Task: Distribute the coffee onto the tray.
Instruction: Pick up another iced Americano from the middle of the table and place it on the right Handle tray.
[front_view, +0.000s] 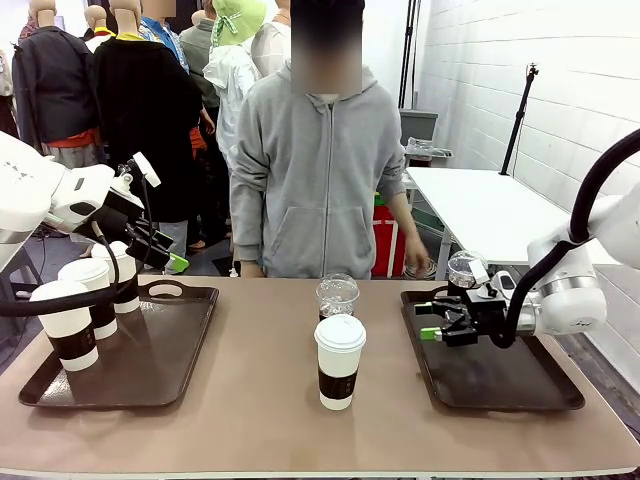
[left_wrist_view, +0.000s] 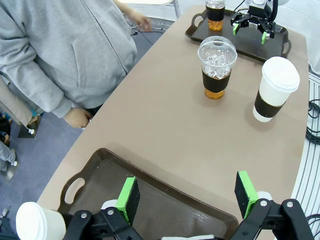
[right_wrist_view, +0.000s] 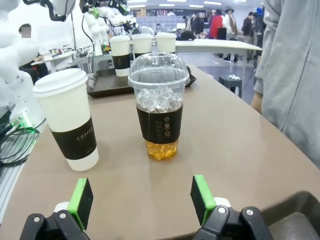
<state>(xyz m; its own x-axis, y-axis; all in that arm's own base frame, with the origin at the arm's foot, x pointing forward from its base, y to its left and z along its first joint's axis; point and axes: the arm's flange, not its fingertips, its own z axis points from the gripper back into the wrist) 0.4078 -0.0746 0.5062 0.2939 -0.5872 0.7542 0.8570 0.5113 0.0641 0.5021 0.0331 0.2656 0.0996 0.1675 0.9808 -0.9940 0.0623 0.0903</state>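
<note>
Right end effector (right_wrist_view: 145, 200): released, facing dome-lidded cup (right_wrist_view: 159, 107).
Left end effector (left_wrist_view: 189, 195): released.
Grip: best squarely on sleeve (right_wrist_view: 160, 124), cup upright.

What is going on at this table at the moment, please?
Two robot arms are sorting coffee onto trays. Three paper cups stand on the left tray and one dome-lidded cup on the right tray. A fourth paper cup and a second dome-lidded cup stand mid-table. The left gripper hangs open over the left tray; the right gripper, also open, faces the middle cups. A person stands opposite.
</note>
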